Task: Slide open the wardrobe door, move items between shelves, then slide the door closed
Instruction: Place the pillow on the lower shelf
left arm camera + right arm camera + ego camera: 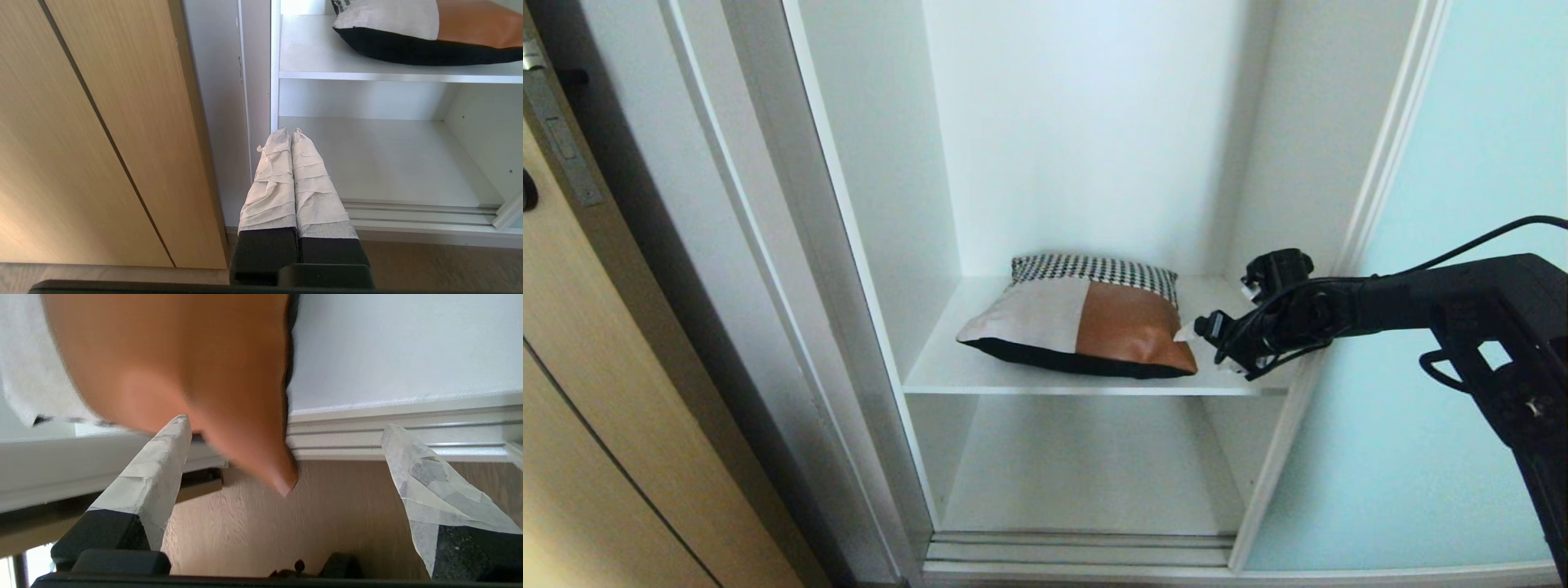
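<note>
Soft daylight is filling the white wardrobe point(1094, 122), making its back wall look very bright. The cushion point(1086, 322) is casting a faint shadow on the shelf point(947, 367). In the right wrist view, the cushion's orange corner is appearing blurred.

- The soft patchwork cushion of houndstooth, cream and rust-orange panels point(1086, 318) lies on the upper flat white shelf board point(947, 371) inside the wardrobe.
- A lower white shelf point(1086, 474) sits beneath it.
- The frosted aqua glass sliding door point(1445, 327) stands to the right of the opening; the tan wooden door point(596, 425) stands to the left.
- My right gripper point(1205, 347) sits just beside the cushion's right front corner.
</note>
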{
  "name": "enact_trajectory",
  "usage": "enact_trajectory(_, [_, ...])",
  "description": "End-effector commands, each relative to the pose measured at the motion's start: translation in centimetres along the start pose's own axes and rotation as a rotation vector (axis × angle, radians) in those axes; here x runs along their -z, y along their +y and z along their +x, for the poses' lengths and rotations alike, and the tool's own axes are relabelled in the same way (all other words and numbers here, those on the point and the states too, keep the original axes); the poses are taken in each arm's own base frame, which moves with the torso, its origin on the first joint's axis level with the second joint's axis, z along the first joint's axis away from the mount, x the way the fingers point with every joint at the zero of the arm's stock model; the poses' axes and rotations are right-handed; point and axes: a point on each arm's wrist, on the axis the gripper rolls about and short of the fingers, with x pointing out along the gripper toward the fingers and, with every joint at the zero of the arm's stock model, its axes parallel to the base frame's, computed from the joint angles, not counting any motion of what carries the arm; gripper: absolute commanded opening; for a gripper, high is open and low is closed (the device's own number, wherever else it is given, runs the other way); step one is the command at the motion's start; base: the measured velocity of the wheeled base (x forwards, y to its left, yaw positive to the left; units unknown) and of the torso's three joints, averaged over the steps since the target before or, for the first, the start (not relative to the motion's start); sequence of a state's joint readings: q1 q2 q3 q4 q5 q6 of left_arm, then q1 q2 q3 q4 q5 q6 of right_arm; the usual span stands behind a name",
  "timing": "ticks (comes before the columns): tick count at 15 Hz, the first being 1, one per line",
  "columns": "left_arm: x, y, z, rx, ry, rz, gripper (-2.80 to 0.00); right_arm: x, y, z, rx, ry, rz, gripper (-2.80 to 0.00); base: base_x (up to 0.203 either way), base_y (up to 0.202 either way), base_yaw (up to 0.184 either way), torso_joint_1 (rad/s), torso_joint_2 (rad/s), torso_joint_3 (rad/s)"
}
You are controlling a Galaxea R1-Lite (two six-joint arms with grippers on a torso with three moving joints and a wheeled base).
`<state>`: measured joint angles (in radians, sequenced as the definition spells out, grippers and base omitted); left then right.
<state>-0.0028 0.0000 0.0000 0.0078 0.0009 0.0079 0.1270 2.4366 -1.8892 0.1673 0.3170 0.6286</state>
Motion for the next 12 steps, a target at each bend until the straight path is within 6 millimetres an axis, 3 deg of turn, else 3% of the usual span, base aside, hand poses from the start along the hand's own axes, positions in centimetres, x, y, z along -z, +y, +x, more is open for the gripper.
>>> enact_trajectory(1, [0.0, 0.0, 0.0, 0.000, 0.003, 0.000, -2.80, 0.1, -0.4, 1.4, -0.009, 0.004, 0.006, 0.00, 0.000, 0.000, 0.000, 0.000, 0.00, 0.000])
enact_trajectory(4, [0.0, 0.0, 0.0, 0.000, 0.003, 0.000, -2.80, 0.4, -1.0, 3.3, -0.047, -0.026, 0.000, 0.00, 0.000, 0.000, 0.000, 0.000, 0.00, 0.000])
enact_trajectory(12, [0.0, 0.0, 0.0, 0.000, 0.003, 0.000, -2.80, -0.8, 0.3, 2.3, -0.216, -0.045, -0.024, 0.00, 0.000, 0.000, 0.000, 0.000, 0.00, 0.000])
